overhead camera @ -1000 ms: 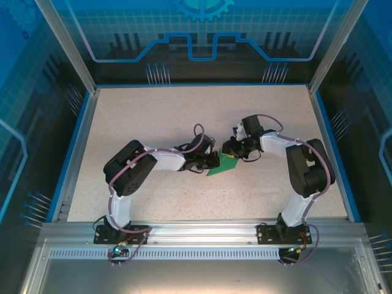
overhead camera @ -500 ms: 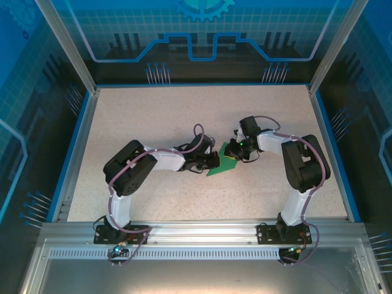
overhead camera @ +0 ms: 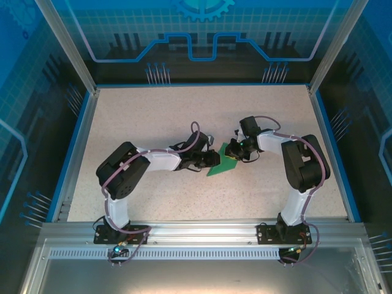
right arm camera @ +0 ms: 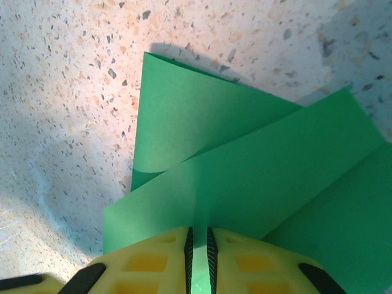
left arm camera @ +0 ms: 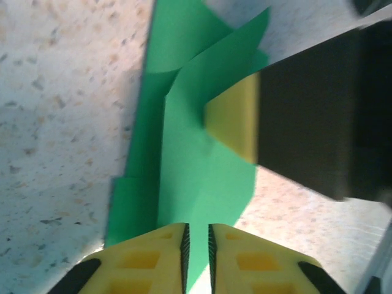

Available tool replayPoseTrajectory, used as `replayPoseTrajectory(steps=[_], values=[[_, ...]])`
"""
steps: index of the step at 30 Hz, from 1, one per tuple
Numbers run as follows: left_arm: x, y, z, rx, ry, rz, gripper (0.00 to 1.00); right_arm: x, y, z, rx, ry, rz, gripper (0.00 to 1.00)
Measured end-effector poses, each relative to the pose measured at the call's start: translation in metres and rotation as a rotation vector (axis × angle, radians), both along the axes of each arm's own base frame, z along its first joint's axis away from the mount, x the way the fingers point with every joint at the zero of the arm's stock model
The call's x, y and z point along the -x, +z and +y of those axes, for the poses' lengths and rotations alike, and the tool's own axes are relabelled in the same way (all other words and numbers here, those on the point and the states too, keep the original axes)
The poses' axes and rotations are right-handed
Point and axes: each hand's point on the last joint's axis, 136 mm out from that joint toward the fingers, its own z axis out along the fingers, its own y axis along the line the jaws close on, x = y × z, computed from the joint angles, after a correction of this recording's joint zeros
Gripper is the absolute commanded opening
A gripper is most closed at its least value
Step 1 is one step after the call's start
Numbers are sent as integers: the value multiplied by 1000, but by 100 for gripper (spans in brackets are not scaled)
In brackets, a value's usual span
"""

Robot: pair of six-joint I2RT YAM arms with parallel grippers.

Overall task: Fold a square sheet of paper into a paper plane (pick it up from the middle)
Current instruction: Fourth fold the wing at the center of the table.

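The sheet of paper (overhead camera: 219,166) lay near the middle of the table (overhead camera: 153,116), between the two arms, with the left gripper (overhead camera: 212,158) at its left edge and the right gripper (overhead camera: 234,151) at its upper right edge. From above it read as a small, slanted green shape, wider at the top right and narrowing to a point at the lower left.

It was plain green and unmarked, not a flat square but folded into overlapping layers. In the right wrist view a triangular flap lay on the speckled table with a sharp corner pointing up and a straight left edge. A long band of paper crossed over it on a slant, rising to the right, and the flap's lower edge curled up where the band met it. A further layer showed at the lower right. The paper cast a dark shadow along its upper edge, so part of it stood off the table.

In the left wrist view a straight crease ran up the sheet, with a pointed corner at the top.

The right gripper's yellow fingers (right arm camera: 147,263) stood almost together, over the band but not pinching it. The left gripper's fingers (left arm camera: 153,260) showed a thin slit with green paper in it; whether they pinched it or only flanked it could not be told.
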Motion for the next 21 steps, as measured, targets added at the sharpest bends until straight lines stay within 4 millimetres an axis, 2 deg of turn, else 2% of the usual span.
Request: replayPoseTrajectory(steps=[3,6,14,21], values=[[-2,19,-5,55,0,-22,24,0,-1,-1,4,-2,2,17],[-2,23,-8,82,-1,-18,25,0,-1,-1,4,-2,2,17],[8,11,-5,44,13,35,24,0,-2,-1,7,-6,4,17],[20,-16,4,-41,42,107,9,0,-3,-2,7,-14,13,17]])
